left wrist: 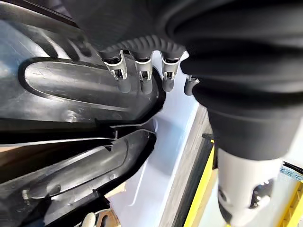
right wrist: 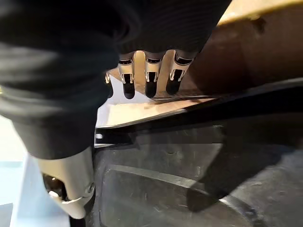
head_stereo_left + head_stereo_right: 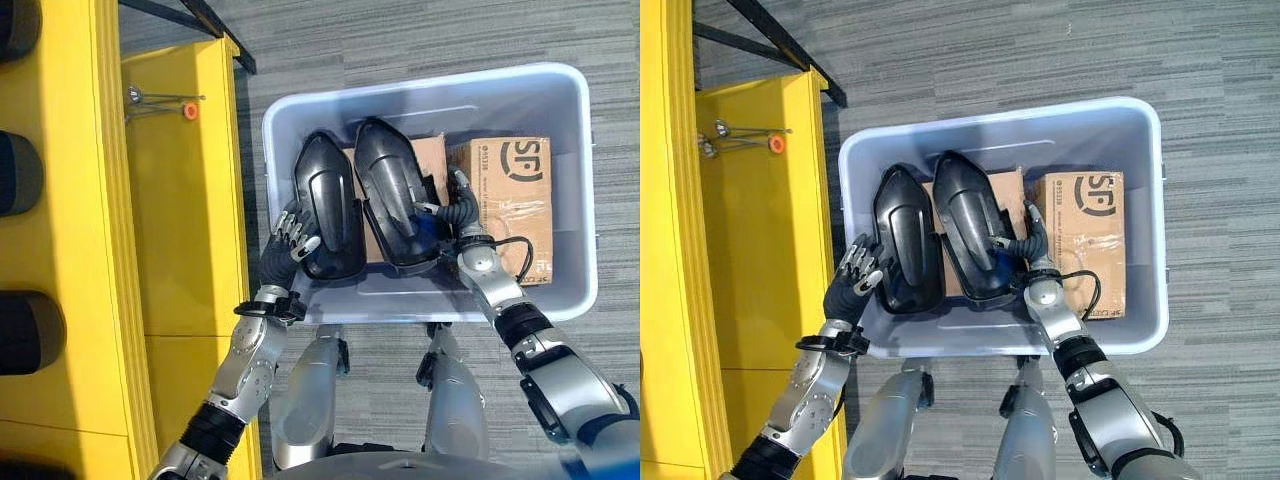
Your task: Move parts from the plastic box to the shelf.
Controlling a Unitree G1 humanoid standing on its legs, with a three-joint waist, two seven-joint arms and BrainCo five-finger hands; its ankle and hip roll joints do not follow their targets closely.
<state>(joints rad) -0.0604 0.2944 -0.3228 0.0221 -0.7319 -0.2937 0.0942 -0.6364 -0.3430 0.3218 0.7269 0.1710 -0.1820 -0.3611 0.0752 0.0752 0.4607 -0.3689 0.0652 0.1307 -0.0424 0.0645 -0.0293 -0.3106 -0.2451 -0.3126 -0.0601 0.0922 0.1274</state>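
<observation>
Two black moulded shell parts lie side by side in the grey plastic box (image 3: 420, 85), tips pointing away from me. My left hand (image 3: 293, 235) rests against the outer edge of the left part (image 3: 330, 200), its fingers (image 1: 144, 78) relaxed on the black surface. My right hand (image 3: 458, 215) is inside the box to the right of the right part (image 3: 390, 185), its fingers (image 2: 151, 78) laid on that part's edge. Neither hand's fingers curl round anything. The yellow shelf (image 3: 185, 200) stands directly to the left of the box.
A printed cardboard carton (image 3: 515, 190) fills the box's right end, and flat cardboard (image 3: 432, 155) lies under the parts. On the shelf board lie thin metal tools with an orange tip (image 3: 188, 111). Dark rounded items (image 3: 18, 175) sit on the shelf's far left. A black bar (image 3: 225, 35) crosses the carpet beyond the shelf.
</observation>
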